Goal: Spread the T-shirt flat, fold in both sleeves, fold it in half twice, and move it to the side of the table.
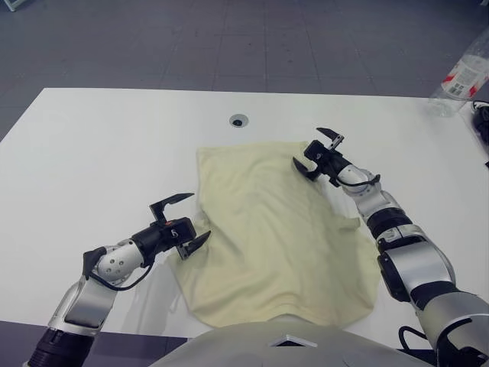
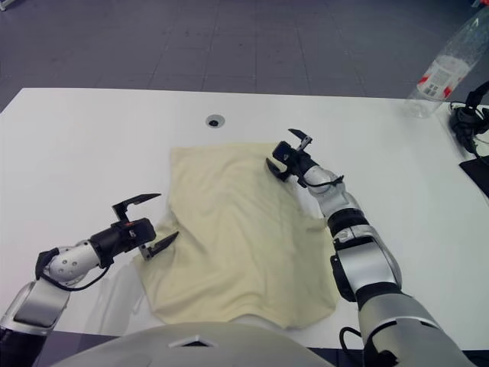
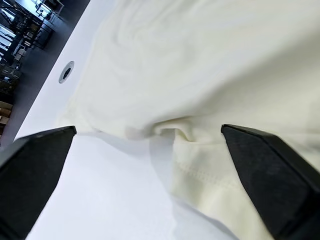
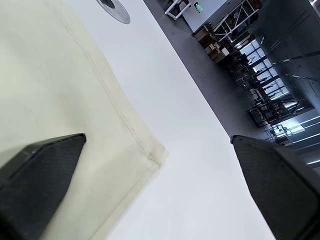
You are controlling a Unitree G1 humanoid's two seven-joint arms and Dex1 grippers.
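Note:
A pale yellow T-shirt (image 1: 275, 237) lies on the white table (image 1: 92, 153), roughly flat with some wrinkles, its collar end at the table's front edge. My left gripper (image 1: 199, 215) stands open at the shirt's left edge, where a small fold of fabric (image 3: 170, 130) lies between its fingers (image 3: 35, 170). My right gripper (image 1: 306, 145) hovers open over the shirt's far right corner (image 4: 159, 155), and nothing is held in it. The right sleeve area bunches slightly near my right forearm.
A round cable hole (image 1: 239, 120) sits in the table just beyond the shirt. A clear plastic bottle (image 1: 462, 73) lies at the far right corner, with black cables (image 2: 466, 118) by the right edge. Bare tabletop stretches to the left and far side.

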